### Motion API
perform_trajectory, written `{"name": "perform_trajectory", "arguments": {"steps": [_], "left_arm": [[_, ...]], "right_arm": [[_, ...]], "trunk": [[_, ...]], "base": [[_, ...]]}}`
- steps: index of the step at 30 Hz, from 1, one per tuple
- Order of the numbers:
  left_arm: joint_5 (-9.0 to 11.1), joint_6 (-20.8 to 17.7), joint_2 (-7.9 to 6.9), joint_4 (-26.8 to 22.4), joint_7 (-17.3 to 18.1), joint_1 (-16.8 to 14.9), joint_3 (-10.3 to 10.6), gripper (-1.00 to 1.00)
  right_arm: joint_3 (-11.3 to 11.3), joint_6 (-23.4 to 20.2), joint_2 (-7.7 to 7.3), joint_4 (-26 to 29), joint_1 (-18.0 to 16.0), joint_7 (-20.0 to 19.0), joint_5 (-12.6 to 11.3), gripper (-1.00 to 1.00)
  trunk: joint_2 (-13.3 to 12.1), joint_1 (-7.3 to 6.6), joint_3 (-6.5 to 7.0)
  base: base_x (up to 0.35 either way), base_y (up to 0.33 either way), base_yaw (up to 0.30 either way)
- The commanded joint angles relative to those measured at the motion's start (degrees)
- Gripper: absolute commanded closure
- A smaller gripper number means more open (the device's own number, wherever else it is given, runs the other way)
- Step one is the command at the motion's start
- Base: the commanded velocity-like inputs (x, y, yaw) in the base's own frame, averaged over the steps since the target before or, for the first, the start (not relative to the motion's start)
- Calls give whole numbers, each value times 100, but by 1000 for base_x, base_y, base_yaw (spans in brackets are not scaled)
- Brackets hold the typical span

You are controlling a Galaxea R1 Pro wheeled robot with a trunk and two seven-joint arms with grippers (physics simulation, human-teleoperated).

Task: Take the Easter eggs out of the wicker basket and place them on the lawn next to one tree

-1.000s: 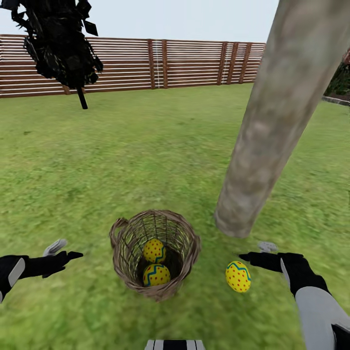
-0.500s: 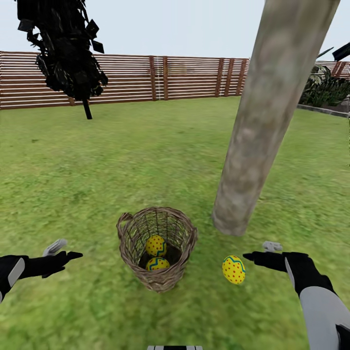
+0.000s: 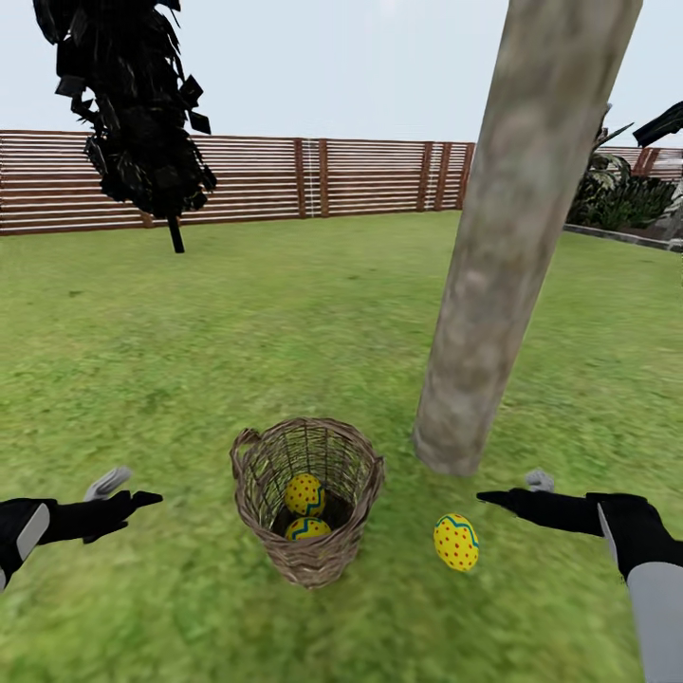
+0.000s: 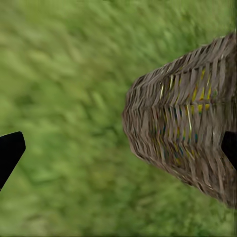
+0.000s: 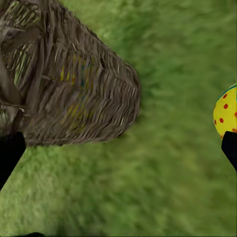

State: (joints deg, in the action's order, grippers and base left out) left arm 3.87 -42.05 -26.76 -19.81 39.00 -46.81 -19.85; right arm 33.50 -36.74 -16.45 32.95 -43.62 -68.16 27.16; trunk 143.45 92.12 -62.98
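Head view, egg (image 3: 456, 542) beside right claw (image 3: 512, 489)

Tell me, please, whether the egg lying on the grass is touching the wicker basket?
Apart: the head view shows green lawn between the egg and the wicker basket.

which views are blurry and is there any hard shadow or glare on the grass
Head view: mostly sharp, flat even light, no glare, only a faint dark patch on the lawn at the basket and tree base. Left wrist view: grass and basket weave smeared and soft. Right wrist view: just as soft, basket blurred, egg edge a bit crisper.
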Motion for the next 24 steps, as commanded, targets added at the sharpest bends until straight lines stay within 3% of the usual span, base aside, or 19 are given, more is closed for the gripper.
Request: {"name": "perform_trajectory", "arguments": {"steps": [1, 3, 4, 6, 10, 17, 21, 24], "left_arm": [[35, -48, 12, 3, -6, -3, -5, -100], [35, -49, 18, 3, -6, -3, -3, -100], [35, -49, 22, 14, -10, -3, -1, -100], [31, -49, 30, 13, -15, -3, 5, -100], [27, -42, 39, 41, -22, -3, 7, -100], [26, -39, 39, 64, -24, -3, 7, -100], [26, -13, 39, 65, -26, -3, 7, -100], [26, 1, 39, 70, -27, -3, 7, -100]], "right_arm": [[213, -40, -13, -18, -3, -344, 47, -100], [461, -37, -23, -14, -1, -555, 47, -100], [741, -30, -72, 13, -2, -696, 49, -100], [884, -31, -144, 15, 1, -850, 39, -100], [948, -27, -130, -38, 24, -1352, 41, -100], [951, -26, -110, -41, 29, -1524, 66, -100], [948, -26, -105, -43, 29, -1914, 83, -100], [941, -26, -97, -46, 34, -1989, 94, -100]], "trunk": [[0, -3, 18], [-2, -8, 62], [-4, -11, 84], [-6, -16, 128], [-12, -26, 217], [-21, -45, 372], [-179, -131, 444], [-260, -175, 480]], "base": [[0, 0, 0], [0, 0, 0], [0, 0, 0], [0, 0, 0], [0, 0, 0], [0, 0, 0], [0, 0, 0], [0, 0, 0]]}}
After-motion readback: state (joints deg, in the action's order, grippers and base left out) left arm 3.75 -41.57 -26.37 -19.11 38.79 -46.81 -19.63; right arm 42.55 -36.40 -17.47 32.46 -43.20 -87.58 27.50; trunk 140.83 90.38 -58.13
